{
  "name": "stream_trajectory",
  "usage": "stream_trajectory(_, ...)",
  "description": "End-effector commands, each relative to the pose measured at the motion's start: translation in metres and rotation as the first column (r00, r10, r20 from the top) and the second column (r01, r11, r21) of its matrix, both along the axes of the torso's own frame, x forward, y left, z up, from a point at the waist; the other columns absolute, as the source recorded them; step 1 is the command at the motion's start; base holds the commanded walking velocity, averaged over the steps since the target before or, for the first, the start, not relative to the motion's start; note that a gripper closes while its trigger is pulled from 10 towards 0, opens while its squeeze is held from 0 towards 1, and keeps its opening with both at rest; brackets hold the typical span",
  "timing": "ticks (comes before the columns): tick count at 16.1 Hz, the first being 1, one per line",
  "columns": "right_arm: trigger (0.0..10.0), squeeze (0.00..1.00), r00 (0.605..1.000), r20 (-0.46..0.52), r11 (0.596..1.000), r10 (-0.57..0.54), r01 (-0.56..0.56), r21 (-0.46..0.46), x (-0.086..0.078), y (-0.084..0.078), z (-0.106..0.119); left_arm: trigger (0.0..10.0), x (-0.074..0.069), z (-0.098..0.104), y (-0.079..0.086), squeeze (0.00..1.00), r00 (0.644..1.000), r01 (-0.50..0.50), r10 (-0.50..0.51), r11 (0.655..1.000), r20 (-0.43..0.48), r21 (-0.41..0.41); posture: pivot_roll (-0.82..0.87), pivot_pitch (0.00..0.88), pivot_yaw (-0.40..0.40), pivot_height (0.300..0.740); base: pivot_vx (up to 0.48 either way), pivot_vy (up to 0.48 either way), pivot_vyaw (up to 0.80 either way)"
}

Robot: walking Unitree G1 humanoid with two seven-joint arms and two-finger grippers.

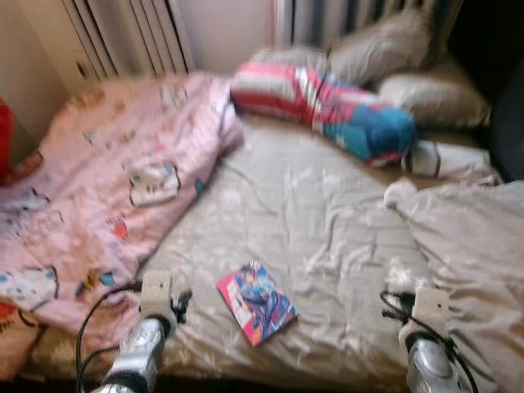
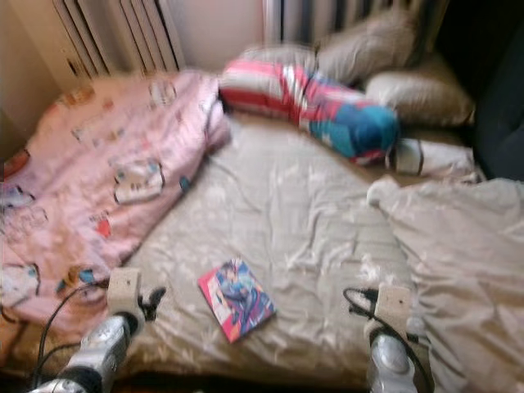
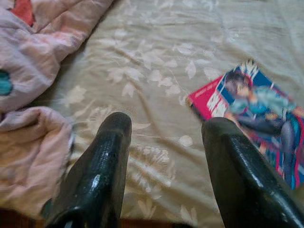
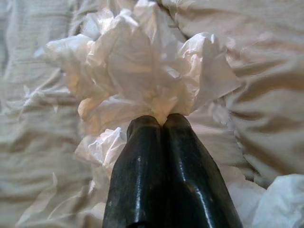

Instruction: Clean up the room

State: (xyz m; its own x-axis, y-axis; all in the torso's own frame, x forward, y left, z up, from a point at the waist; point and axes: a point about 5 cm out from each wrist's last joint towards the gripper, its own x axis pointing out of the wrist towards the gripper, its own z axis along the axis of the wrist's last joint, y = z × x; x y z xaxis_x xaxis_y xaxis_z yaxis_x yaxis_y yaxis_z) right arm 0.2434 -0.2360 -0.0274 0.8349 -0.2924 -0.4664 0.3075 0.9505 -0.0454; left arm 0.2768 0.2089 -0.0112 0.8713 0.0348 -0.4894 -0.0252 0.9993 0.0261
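Right gripper is pinched tight on a crumpled tissue at about 4 o'clock on the bed. Left gripper, fingers spread and empty, hovers near the comic book at 6. I'd lift the tissue slowly so it doesn't tear.

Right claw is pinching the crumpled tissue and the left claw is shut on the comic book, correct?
Not quite. The left claw is open, and the comic book lies flat on the bed sheet beside it, ungripped, as the left wrist view shows. The right claw does pinch the crumpled tissue.
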Motion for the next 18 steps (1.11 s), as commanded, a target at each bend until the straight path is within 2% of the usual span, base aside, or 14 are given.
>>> stream_trajectory(1,10.0,0.00,0.998,-0.067,1.000,-0.001,0.001,0.009,-0.012,0.002,-0.011,10.0,-0.016,-0.014,0.009,0.00,0.996,-0.014,0.017,0.999,-0.090,0.035,-0.03,0.000,0.044,0.740,0.000,0.000,0.00)
stream_trajectory(2,10.0,0.00,0.995,-0.102,1.000,0.013,-0.011,0.023,-0.019,0.006,-0.018,10.0,-0.025,-0.022,0.010,0.00,0.990,-0.023,0.028,0.999,-0.136,0.039,-0.05,0.000,0.046,0.740,0.000,0.000,0.00)
stream_trajectory(3,10.0,0.00,0.994,-0.113,0.999,0.016,-0.013,0.031,-0.021,0.007,-0.020,10.0,-0.028,-0.024,0.010,0.00,0.988,-0.027,0.032,0.999,-0.151,0.039,-0.05,0.000,0.046,0.740,0.000,0.000,0.00)
stream_trajectory(5,10.0,0.00,0.977,-0.210,0.996,-0.020,0.037,0.077,-0.042,0.006,-0.034,10.0,-0.039,-0.034,0.007,0.00,0.977,-0.006,0.017,0.998,-0.210,0.056,-0.06,0.000,0.051,0.740,0.000,0.000,0.00)
stream_trajectory(9,10.0,0.00,0.942,-0.335,0.993,0.021,0.020,0.116,-0.068,0.018,-0.053,10.0,-0.043,-0.036,0.009,0.00,0.973,-0.015,0.029,0.998,-0.230,0.062,-0.04,0.000,0.033,0.740,0.000,0.000,0.00)
stream_trajectory(11,10.0,0.00,0.936,-0.340,0.991,0.094,-0.053,0.125,-0.067,0.026,-0.054,10.0,-0.045,-0.037,0.013,0.00,0.971,-0.053,0.067,0.997,-0.230,0.063,-0.03,0.000,0.020,0.740,0.000,0.000,0.00)
stream_trajectory(12,10.0,0.00,0.930,-0.344,0.987,0.131,-0.089,0.134,-0.066,0.029,-0.054,10.0,-0.053,-0.041,0.016,0.00,0.966,-0.071,0.084,0.995,-0.245,0.064,-0.03,0.000,0.018,0.740,0.000,0.000,0.00)
stream_trajectory(15,10.0,0.00,0.920,-0.374,0.989,0.115,-0.071,0.129,-0.069,0.025,-0.055,10.0,-0.076,-0.055,0.018,0.00,0.939,-0.073,0.094,0.994,-0.330,0.077,-0.04,0.000,0.026,0.740,0.000,0.000,0.00)
stream_trajectory(16,10.0,0.00,0.921,-0.375,0.989,0.105,-0.058,0.135,-0.070,0.025,-0.056,10.0,-0.077,-0.056,0.017,0.00,0.939,-0.068,0.089,0.995,-0.332,0.075,-0.04,0.000,0.026,0.740,0.000,0.000,0.00)
stream_trajectory(18,10.0,0.00,0.922,-0.378,0.987,0.086,-0.026,0.161,-0.074,0.027,-0.058,10.0,-0.065,-0.050,0.013,0.00,0.952,-0.072,0.082,0.996,-0.293,0.046,-0.02,0.000,0.031,0.740,0.000,0.000,0.00)
